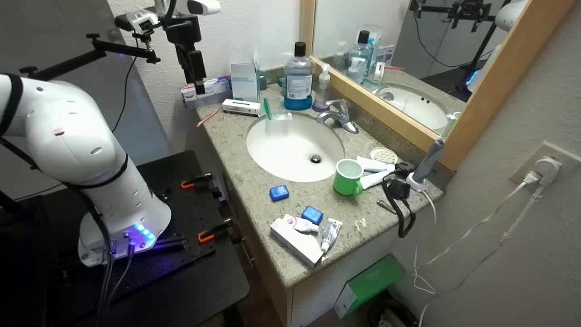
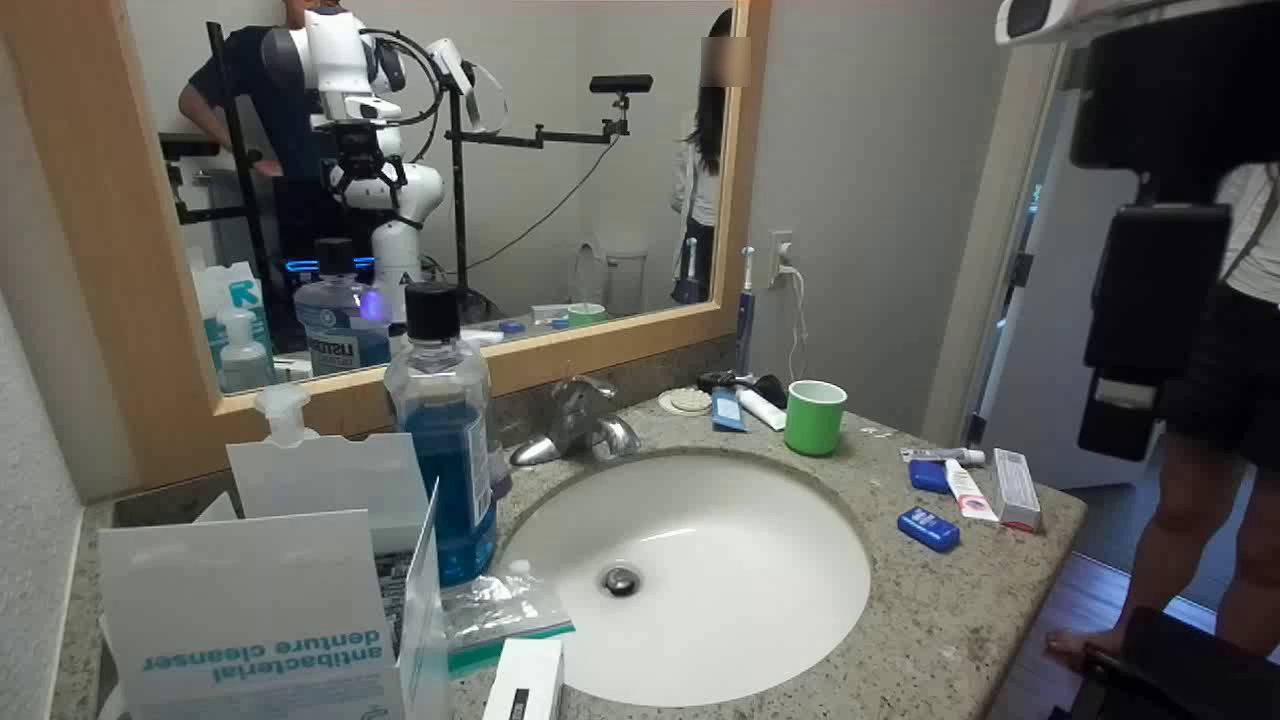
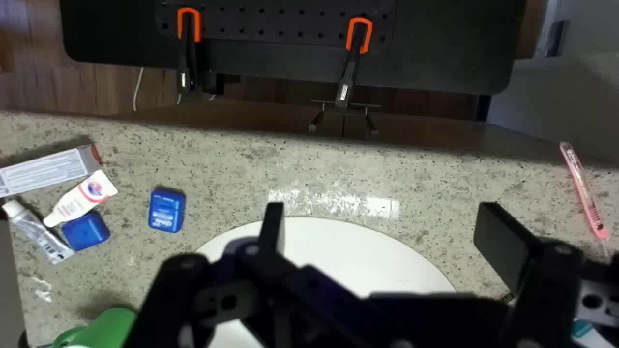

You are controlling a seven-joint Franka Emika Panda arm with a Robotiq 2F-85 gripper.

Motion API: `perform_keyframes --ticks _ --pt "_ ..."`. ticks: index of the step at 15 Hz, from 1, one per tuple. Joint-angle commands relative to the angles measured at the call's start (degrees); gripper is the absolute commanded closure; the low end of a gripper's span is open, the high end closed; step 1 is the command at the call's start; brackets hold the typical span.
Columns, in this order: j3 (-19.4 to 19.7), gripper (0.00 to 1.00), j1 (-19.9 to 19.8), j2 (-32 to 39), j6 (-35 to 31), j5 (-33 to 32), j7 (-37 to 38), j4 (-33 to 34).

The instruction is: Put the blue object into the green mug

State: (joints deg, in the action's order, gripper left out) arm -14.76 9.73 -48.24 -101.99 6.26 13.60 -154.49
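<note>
A small chunky blue box (image 1: 279, 193) lies alone on the counter by the sink; it also shows in an exterior view (image 2: 928, 529) and in the wrist view (image 3: 167, 210). A similar blue box (image 1: 312, 215) lies against the tubes, also in the wrist view (image 3: 86, 231). The green mug (image 1: 347, 184) stands upright near the sink's rim; it shows in an exterior view (image 2: 815, 418) and partly at the wrist view's lower left (image 3: 109, 328). My gripper (image 3: 382, 212) is open and empty, high above the counter, away from the boxes and mug; it shows in an exterior view (image 1: 199, 84).
The sink basin (image 1: 277, 156) lies between the mug and a tall blue mouthwash bottle (image 1: 298, 81). A faucet (image 1: 338, 116) stands behind it. A white carton (image 1: 297, 240) and tubes lie by the second blue box. An electric toothbrush (image 1: 427, 161) stands behind the mug.
</note>
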Motion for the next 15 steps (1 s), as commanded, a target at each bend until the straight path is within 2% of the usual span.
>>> perform_keyframes --ticks 1,10,15 --pt "0.1 0.00 0.1 0.0 0.1 -0.1 0.0 0.1" --pt "2.0 0.00 -2.6 3.3 -0.7 3.2 4.0 1.7" --pt "1.8 0.00 -6.1 6.2 -5.3 4.1 10.0 1.8"
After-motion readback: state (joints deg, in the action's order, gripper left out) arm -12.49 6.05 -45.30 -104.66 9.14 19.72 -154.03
